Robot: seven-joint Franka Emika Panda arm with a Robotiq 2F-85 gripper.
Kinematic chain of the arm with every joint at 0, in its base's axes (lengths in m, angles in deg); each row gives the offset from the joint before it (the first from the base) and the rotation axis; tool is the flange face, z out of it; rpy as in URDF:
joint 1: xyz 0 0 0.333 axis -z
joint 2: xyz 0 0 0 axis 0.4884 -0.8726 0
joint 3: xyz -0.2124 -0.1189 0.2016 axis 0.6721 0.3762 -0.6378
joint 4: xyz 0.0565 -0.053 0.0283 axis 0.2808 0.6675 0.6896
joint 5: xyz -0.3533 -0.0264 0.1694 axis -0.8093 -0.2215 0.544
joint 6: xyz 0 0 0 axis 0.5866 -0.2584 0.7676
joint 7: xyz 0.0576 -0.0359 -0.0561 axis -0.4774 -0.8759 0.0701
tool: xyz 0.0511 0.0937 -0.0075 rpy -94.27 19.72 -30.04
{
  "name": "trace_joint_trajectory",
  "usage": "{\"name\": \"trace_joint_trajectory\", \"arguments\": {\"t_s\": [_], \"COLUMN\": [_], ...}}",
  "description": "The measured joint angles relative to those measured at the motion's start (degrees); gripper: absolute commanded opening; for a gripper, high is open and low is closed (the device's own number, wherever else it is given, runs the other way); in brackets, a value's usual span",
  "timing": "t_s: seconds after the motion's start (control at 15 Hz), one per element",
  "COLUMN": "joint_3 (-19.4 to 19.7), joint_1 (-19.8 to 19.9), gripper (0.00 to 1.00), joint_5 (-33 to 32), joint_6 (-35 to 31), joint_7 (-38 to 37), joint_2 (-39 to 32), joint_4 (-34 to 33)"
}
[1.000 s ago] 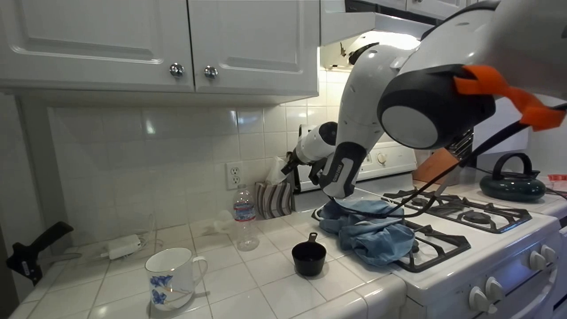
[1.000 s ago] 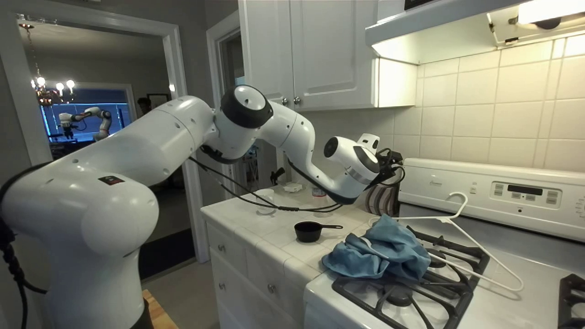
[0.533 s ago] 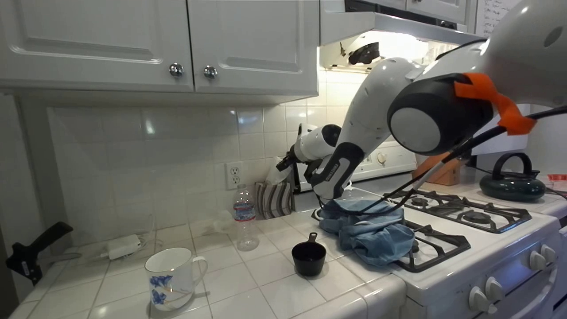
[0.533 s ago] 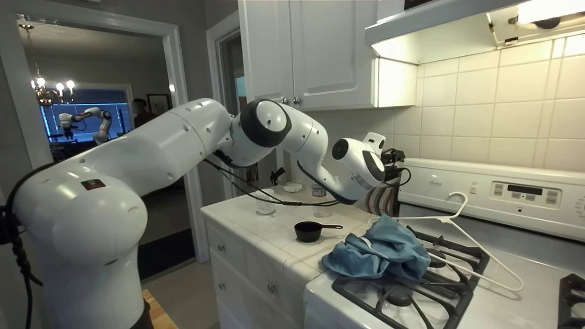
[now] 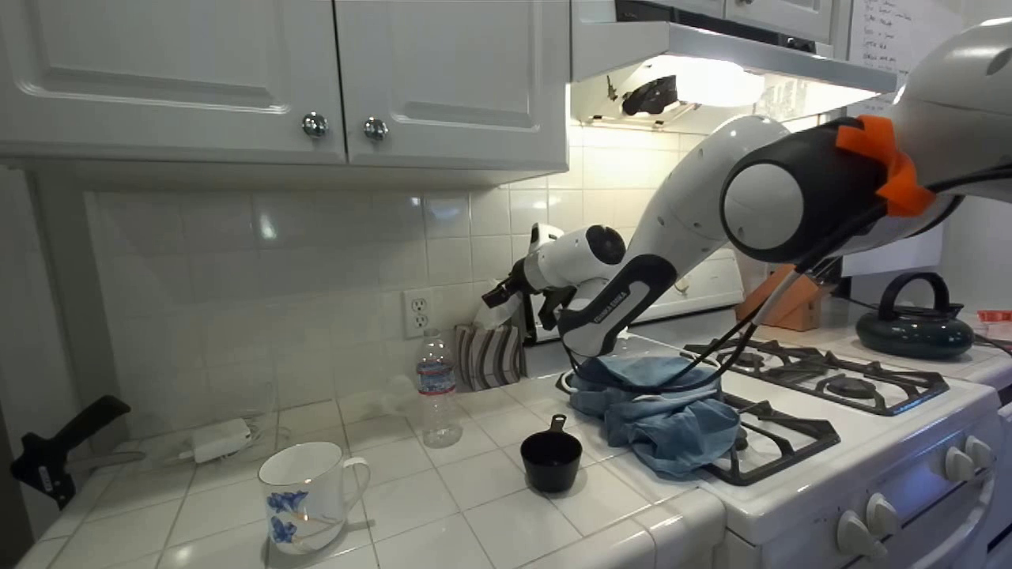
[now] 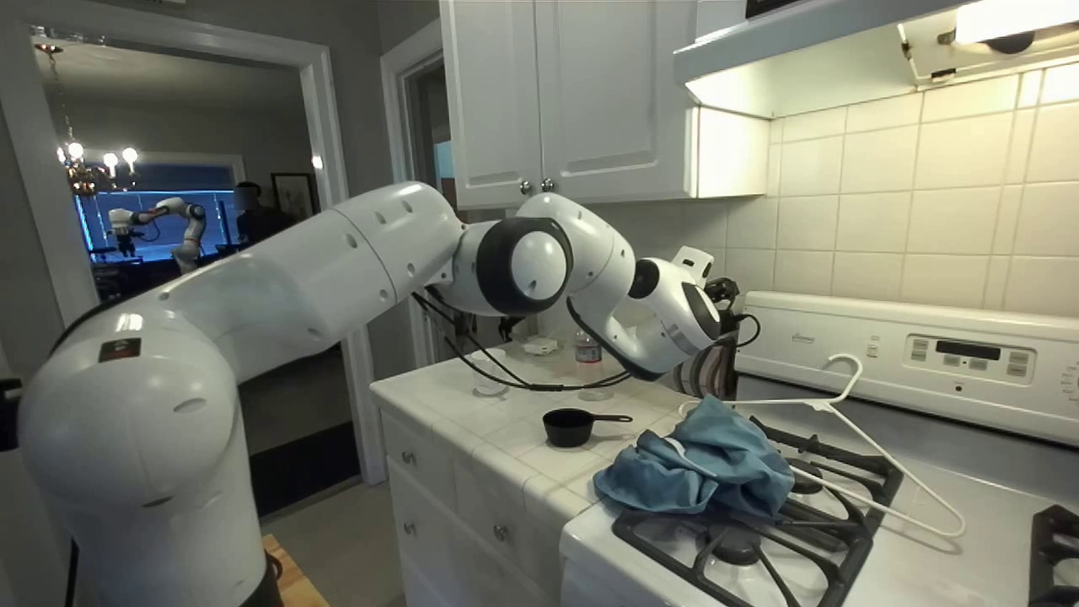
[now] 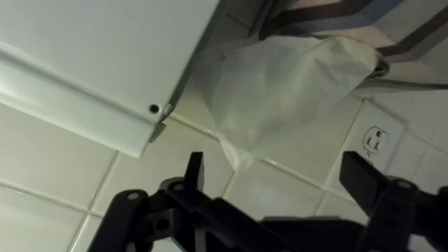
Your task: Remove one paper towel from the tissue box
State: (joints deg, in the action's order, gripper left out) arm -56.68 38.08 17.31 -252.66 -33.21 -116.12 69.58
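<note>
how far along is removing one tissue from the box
Not done: the fingers stand open near the white tissue. In hand: the grasp, not yet made; the tissue's tip shows between them in the wrist view. Left: closing, then pulling; it pokes from the striped tissue box.

In my wrist view the paper towel (image 7: 273,94) lies ahead of my jaws, sticking out of the tissue box (image 7: 350,17) beyond, its tip in line with the gap between them. The stove (image 7: 105,52) stands to their left, the outlet (image 7: 378,143) to their right. In an exterior view, the table (image 5: 419,506) is below my jaws: the bottle (image 5: 437,395) stands lower left of them, the mug (image 5: 308,506) farther left, nearer the camera, the measuring cup (image 5: 551,465) lower right. The cloth (image 5: 664,419) lies on the stove, farther right.
</note>
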Motion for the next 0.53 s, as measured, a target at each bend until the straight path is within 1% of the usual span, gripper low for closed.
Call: {"name": "trace_joint_trajectory", "arguments": {"t_s": [0.13,0.4,0.53], "joint_3": [-4.4,-10.8,-14.7], "joint_1": [2.2,6.1,8.4], "gripper": [1.00,1.00,1.00], "joint_5": [-2.7,-4.4,-5.9], "joint_6": [1.2,3.9,6.1], "joint_7": [0.0,1.0,2.4], "joint_2": [-0.3,-1.4,-1.7], "joint_4": [-0.4,-1.6,-2.0]}}
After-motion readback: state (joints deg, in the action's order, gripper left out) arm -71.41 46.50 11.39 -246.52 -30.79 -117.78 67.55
